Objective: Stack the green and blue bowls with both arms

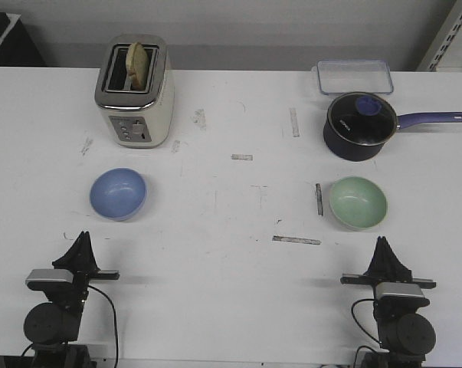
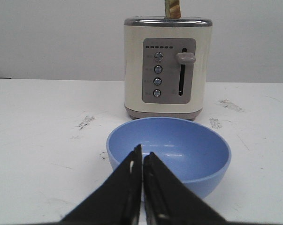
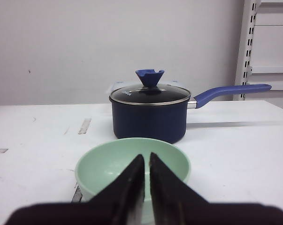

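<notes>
The blue bowl (image 1: 118, 193) sits upright on the white table (image 1: 231, 291), just in front of the cream toaster (image 1: 135, 93), and nothing lies inside it. The toaster holds a slice of bread (image 1: 138, 64) standing up out of one slot. Well apart from the toaster, on the other side of the table, the green bowl (image 1: 358, 202) also sits upright with nothing in it; the two bowls are well apart and neither is stacked on the other. Just behind the green bowl stands a dark navy saucepan (image 1: 358, 127) with a glass lid (image 1: 361, 116) on it — its long handle points away from the toaster. Through the lid the pan's contents cannot be made out. Behind the saucepan lies a clear rectangular plastic container (image 1: 354, 77); whether anything is in it cannot be told.

The left gripper (image 1: 82, 247) rests nearer the robot than the blue bowl, apart from it. In the left wrist view its fingers (image 2: 127, 187) are pressed almost together with only a thin slit between them, holding nothing. The right gripper (image 1: 385, 251) rests likewise on the robot's side of the green bowl — not touching it. Its fingers (image 3: 127, 185) are also drawn together to a narrow slit, with nothing between them.
</notes>
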Robot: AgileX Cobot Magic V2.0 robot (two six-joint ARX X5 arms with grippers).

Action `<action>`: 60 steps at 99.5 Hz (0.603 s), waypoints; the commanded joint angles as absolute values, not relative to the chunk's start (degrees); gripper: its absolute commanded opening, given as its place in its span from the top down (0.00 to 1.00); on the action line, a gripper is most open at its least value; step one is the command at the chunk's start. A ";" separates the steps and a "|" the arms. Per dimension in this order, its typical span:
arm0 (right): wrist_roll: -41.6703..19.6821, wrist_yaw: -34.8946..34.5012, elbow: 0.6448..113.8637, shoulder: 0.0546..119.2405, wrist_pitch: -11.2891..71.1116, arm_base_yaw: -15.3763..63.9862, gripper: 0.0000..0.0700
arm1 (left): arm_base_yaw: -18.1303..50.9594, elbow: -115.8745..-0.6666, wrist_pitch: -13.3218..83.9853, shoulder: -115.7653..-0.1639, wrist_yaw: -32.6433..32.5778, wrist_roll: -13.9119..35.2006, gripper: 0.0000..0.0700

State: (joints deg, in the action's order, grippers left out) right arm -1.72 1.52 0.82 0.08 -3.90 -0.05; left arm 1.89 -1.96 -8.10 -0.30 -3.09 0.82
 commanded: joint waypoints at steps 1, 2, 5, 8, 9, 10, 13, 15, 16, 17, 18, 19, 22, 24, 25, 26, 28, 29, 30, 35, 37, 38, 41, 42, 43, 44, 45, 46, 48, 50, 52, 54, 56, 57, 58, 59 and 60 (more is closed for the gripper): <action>-1.45 1.50 0.73 0.08 -4.67 -0.08 0.99 | 1.83 -0.71 -8.69 -0.19 -3.01 1.10 1.00; -1.45 1.50 0.73 0.08 -4.67 -0.08 0.99 | 1.83 -0.71 -8.69 -0.19 -3.03 1.10 1.00; -1.45 1.50 0.73 0.08 -4.67 -0.08 0.99 | 1.83 -0.71 -8.69 -0.19 -3.03 1.10 1.00; -1.45 1.50 0.73 0.08 -4.71 -0.08 0.99 | 1.83 -0.71 -8.69 -0.19 -3.01 1.10 1.00; -1.45 1.50 0.73 0.08 -4.71 -0.08 0.99 | 1.83 -0.71 -8.69 -0.19 -3.03 1.10 1.00; -1.45 1.50 0.73 0.08 -4.71 -0.08 0.99 | 1.83 -0.71 -8.69 -0.19 -3.03 1.10 1.00; -1.45 1.50 0.73 0.08 -4.71 -0.08 0.99 | 1.83 -0.71 -8.69 -0.19 -3.03 1.10 1.00; -1.45 1.50 0.73 0.08 -4.71 -0.08 0.99 | 1.83 -0.71 -8.69 -0.19 -3.01 1.10 1.00; -1.45 1.50 0.73 0.08 -4.71 -0.08 0.99 | 1.83 -0.71 -8.69 -0.19 -3.03 1.10 1.00; -1.45 1.50 0.73 0.08 -4.71 -0.08 0.99 | 1.83 -0.71 -8.67 -0.19 -3.03 1.10 1.00; -1.45 1.50 0.73 0.08 -4.71 -0.08 0.99 | 1.83 -0.71 -8.69 -0.19 -3.03 1.10 1.00; -1.45 1.50 0.73 0.08 -4.71 -0.08 0.99 | 1.83 -0.71 -8.69 -0.19 -3.03 1.10 1.00; -1.48 1.50 0.73 0.08 -4.71 -0.08 0.99 | 1.83 -0.71 -8.69 -0.19 -3.03 1.10 1.00; -1.48 1.50 0.73 0.08 -4.71 -0.08 0.99 | 1.83 -0.71 -8.69 -0.19 -3.01 1.10 1.00; -1.48 1.50 0.73 0.08 -4.73 -0.08 0.99 | 1.83 -0.71 -8.67 -0.19 -3.03 1.10 1.00; -1.48 1.50 0.73 0.08 -4.78 -0.08 0.99 | 1.83 -0.71 -8.69 -0.19 -3.01 1.10 1.00; -1.50 1.50 0.73 0.08 -4.84 -0.08 0.99 | 1.83 -0.71 -8.69 -0.19 -3.03 1.10 1.00; -1.50 1.50 0.73 0.08 -4.84 -0.08 0.99 | 1.83 -0.71 -8.69 -0.19 -3.01 1.10 1.00; -1.50 1.50 0.73 0.08 -4.84 -0.08 0.99 | 1.83 -0.71 -8.69 -0.19 -3.03 1.10 1.00; -1.78 1.52 0.73 0.08 -4.71 -0.08 0.99 | 1.83 -0.71 -8.69 -0.19 -3.03 1.10 1.00; -1.98 1.54 0.73 0.08 -4.67 -0.08 0.99 | 1.83 -0.71 -8.69 -0.19 -3.03 1.10 1.00; -2.02 1.52 0.73 0.08 -4.67 -0.08 0.99 | 1.83 -0.71 -8.69 -0.19 -3.03 1.10 1.00; -2.17 1.50 0.73 0.08 -4.62 -0.08 0.99 | 1.83 -0.71 -8.69 -0.19 -3.03 1.10 1.00; -2.17 1.50 0.73 0.08 -4.62 -0.08 0.99 | 1.83 -0.71 -8.69 -0.19 -3.03 1.10 1.00; -2.15 1.50 0.73 0.08 -4.64 -0.08 0.99 | 1.83 -0.71 -8.69 -0.19 -3.03 1.10 1.00; -2.15 1.50 0.73 0.08 -4.67 -0.08 0.99 | 1.83 -0.71 -8.69 -0.19 -3.03 1.10 1.00; -2.13 1.50 0.73 0.08 -4.69 -0.08 0.99 | 1.83 -0.71 -8.69 -0.19 -3.03 1.10 1.00; -2.13 1.50 0.75 0.08 -4.71 -0.08 0.99 | 1.83 -0.71 -8.69 -0.19 -3.03 1.10 1.00; -2.13 1.50 0.75 0.08 -4.71 -0.08 0.99 | 1.83 -0.71 -8.69 -0.19 -3.03 1.10 1.00; -2.13 1.50 0.80 0.08 -4.71 -0.05 0.99 | 1.83 -0.71 -8.69 -0.19 -3.03 1.10 1.00; -2.15 1.45 0.80 0.08 -4.71 -0.05 0.99 | 1.83 -0.71 -8.67 -0.19 -3.01 1.10 1.00; -2.15 1.45 0.84 0.08 -4.71 -0.05 0.99 | 1.83 -0.71 -8.69 -0.19 -3.03 1.10 1.00; -2.15 1.45 0.84 0.08 -4.71 -0.05 0.99 | 1.83 -0.71 -8.69 -0.19 -3.03 1.10 1.00; -2.15 1.45 0.86 0.08 -4.71 -0.05 0.99 | 1.83 -0.71 -8.69 -0.19 -3.03 1.10 1.00; -2.20 1.45 0.89 0.08 -4.71 -0.05 0.99 | 1.83 -0.71 -8.69 -0.19 -3.03 1.10 1.00; -2.24 1.43 0.93 0.08 -4.71 -0.05 0.99 | 1.83 -0.71 -8.69 -0.19 -3.03 1.10 1.00; -2.35 1.41 0.97 0.08 -4.69 -0.05 0.99 | 1.83 -0.71 -8.69 -0.19 -3.01 1.10 1.00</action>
State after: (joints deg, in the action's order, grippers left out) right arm -1.80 1.50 0.82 0.08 -4.05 -0.05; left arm 1.89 -1.96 -8.10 -0.30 -3.09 0.82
